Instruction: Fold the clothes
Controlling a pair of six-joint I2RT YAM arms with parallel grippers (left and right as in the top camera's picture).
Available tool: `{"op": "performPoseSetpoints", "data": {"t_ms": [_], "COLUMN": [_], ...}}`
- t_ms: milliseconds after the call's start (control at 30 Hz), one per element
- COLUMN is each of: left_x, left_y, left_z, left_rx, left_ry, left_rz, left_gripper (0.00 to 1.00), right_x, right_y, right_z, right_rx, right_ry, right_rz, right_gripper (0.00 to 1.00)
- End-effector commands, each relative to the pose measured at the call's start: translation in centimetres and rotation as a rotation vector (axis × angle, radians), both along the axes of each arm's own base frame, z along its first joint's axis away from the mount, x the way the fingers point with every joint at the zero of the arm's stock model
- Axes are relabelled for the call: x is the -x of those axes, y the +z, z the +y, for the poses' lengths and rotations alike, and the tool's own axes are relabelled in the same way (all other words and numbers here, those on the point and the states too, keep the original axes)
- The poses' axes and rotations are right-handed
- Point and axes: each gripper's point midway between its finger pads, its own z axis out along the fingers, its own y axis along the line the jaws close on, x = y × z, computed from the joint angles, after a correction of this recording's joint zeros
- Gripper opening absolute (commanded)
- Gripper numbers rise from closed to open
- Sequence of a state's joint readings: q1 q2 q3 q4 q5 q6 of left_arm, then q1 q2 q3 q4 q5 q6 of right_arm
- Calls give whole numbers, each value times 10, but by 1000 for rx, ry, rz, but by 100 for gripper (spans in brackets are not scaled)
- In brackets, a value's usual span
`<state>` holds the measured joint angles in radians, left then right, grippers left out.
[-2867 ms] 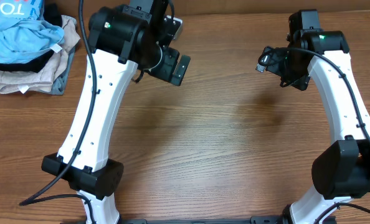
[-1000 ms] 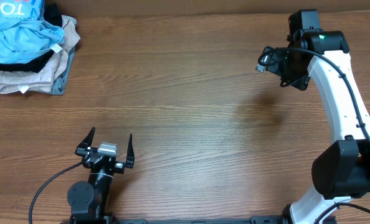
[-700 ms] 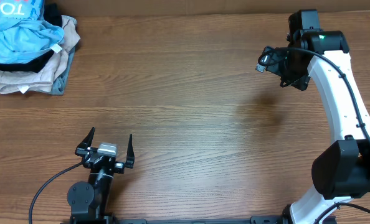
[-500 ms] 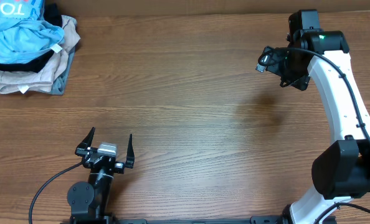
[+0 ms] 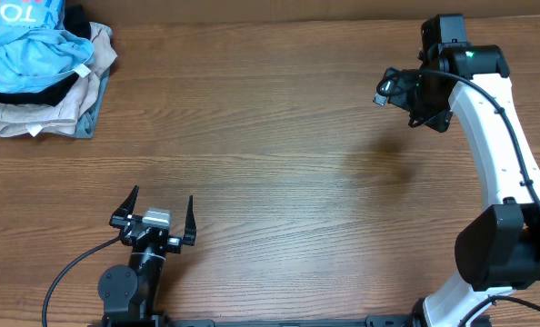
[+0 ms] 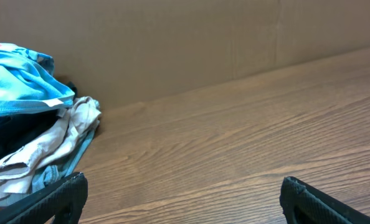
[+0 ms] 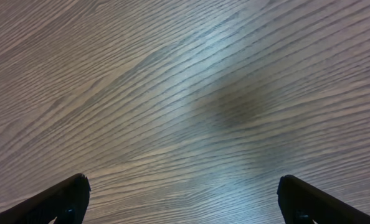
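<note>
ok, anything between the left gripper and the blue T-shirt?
Nothing visible. The left gripper is open near the front-left, and only bare table lies between it and the blue T-shirt at the far-left corner. The shirt is crumpled on top of a black garment and a beige garment, so a grasp might catch those.

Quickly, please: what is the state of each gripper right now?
Left gripper: open, holding nothing.
Right gripper: open, holding nothing.
</note>
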<state>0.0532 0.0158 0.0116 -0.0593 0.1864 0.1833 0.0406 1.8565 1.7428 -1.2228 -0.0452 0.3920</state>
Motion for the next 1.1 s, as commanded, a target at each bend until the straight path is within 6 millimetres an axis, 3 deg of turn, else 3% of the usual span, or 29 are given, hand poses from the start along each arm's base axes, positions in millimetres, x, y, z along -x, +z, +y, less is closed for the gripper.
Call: {"op": "performPoseSetpoints", "data": {"t_ms": [0, 100, 267, 400, 600, 700, 767, 933, 1067], "left_x": [0, 0, 0, 0, 0, 0, 0, 0, 0], "left_y": [0, 0, 0, 0, 0, 0, 0, 0, 0], "left_z": [2, 2, 2, 2, 2, 2, 2, 2, 2], "left_rx": [6, 6, 6, 6, 6, 6, 6, 6, 6], "left_ry": [10, 10, 10, 10, 10, 10, 10, 10, 10], "left_rz": [-6, -6, -6, -6, -6, -6, -6, -6, -6], "left_gripper": [100, 100, 100, 100, 100, 100, 100, 100, 100], "right_x": [-1, 2, 15, 38, 65, 84, 93, 112, 123], "right_y": [10, 21, 68, 124, 221, 259, 264, 242, 195], "right_z": [4, 17, 31, 37, 28, 22, 18, 27, 27], "right_rx": [6, 4, 104, 140, 126, 86, 81, 120, 105], "right_ry": [12, 46, 88, 103, 51, 23, 14, 205, 255], "right_rz": [-29, -58, -191, -348, -686, -861, -911, -1041, -1153], "right_gripper": [100, 100, 100, 100, 100, 100, 100, 100, 100]}}
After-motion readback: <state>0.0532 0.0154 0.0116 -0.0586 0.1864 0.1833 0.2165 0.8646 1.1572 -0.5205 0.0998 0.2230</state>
